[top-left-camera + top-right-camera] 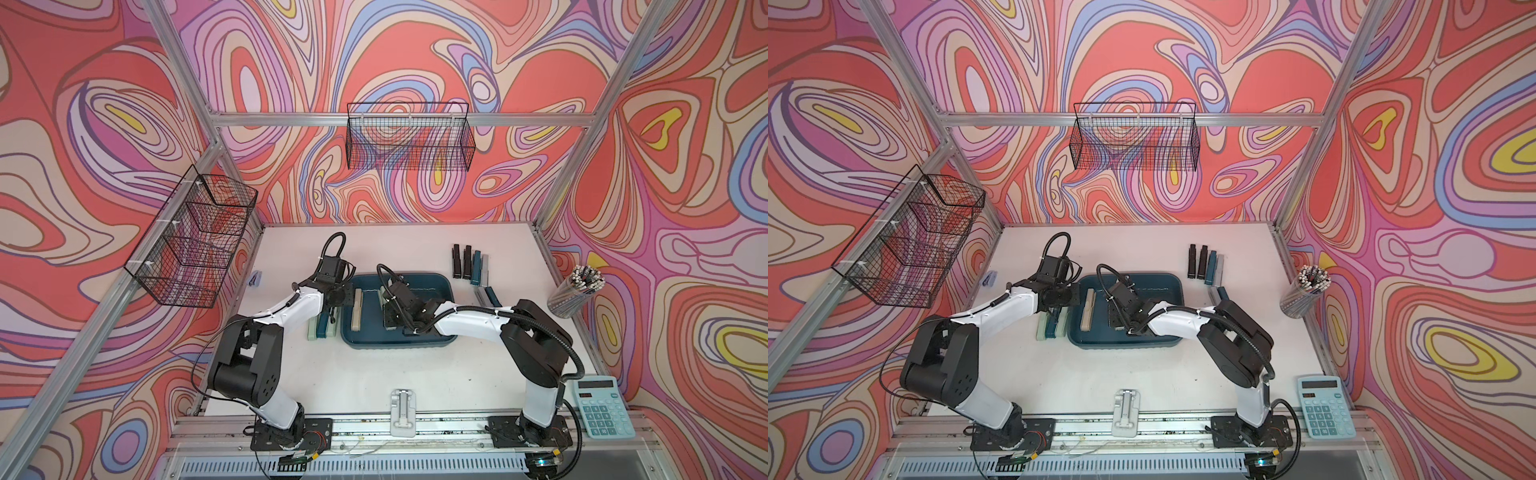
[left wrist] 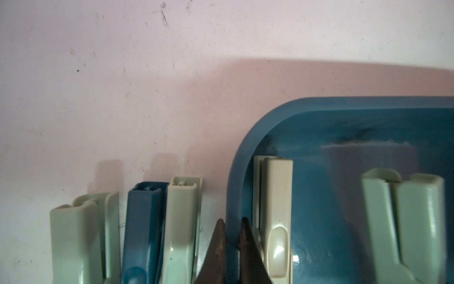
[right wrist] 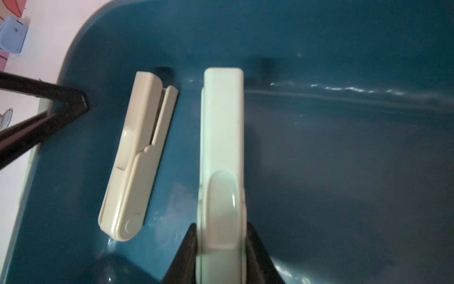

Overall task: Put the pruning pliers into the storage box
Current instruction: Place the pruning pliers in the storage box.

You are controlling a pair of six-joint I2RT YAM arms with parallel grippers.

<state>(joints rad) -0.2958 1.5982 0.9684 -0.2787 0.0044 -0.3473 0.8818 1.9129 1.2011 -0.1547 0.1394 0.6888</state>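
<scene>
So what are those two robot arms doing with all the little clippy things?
They're tidying up. The right gripper is shut on a pale green pruning plier, holding it in the dark teal storage box, not let go yet. A cream plier already lies in there. The left gripper is shut on the box's rim, next to a row of three pliers on the table. More pliers wait at the back.

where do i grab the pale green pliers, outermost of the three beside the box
Take the pale green pliers across their narrow width near mid-length, from straight above: they lie flat, bare table along the outer side. The teal pliers sit close on the other, leaving a slim gap.
</scene>
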